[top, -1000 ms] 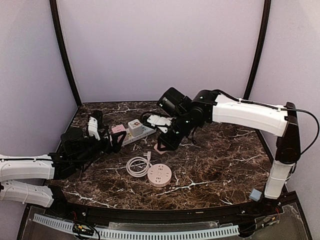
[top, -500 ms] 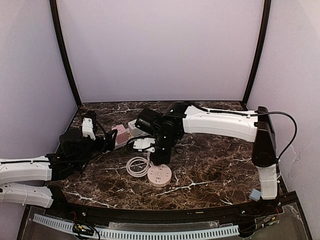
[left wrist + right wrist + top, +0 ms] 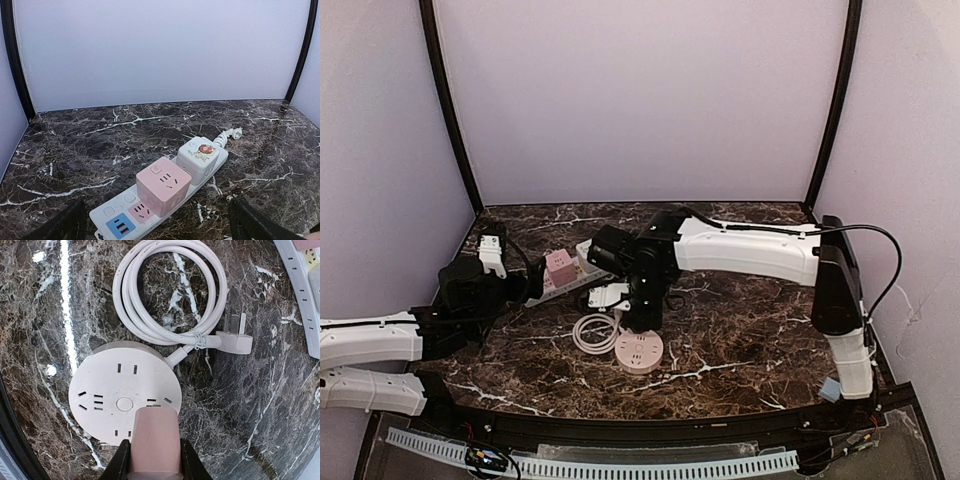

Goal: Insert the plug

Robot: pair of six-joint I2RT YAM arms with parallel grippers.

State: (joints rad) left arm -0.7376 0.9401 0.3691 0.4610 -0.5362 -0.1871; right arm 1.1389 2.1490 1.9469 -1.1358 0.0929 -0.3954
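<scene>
Near the table's middle, right gripper (image 3: pixel 155 462) is clamped on a pink rounded block-shaped plug (image 3: pixel 154 432), black fingers (image 3: pixel 122 462) pressed to both its sides. In the wrist view the plug's end overlaps the near rim of a round pale-pink multi-outlet socket disc (image 3: pixel 112 387); touching or just above, cannot tell. Disc lies flat on the dark marble-pattern table (image 3: pixel 750 330), slots facing up. A coiled white cable (image 3: pixel 122 295) runs from the disc's edge and ends in a white pinned plug head (image 3: pixel 234 341) lying flat on the marble (pins pointing away from the disc). Long white power strip (image 3: pixel 117 205) sits further back-left. It carries a pink cube adapter (image 3: pixel 163 186) and a white cube adapter (image 3: pixel 201 159) side by side, with a blue USB panel (image 3: pixel 120 226) at the near end. Left gripper (image 3: pixel 525 287) is held well above that near end. Its fingers (image 3: pixel 257 225) are spread wide apart, gripping nothing. It is not in contact with the strip.
</scene>
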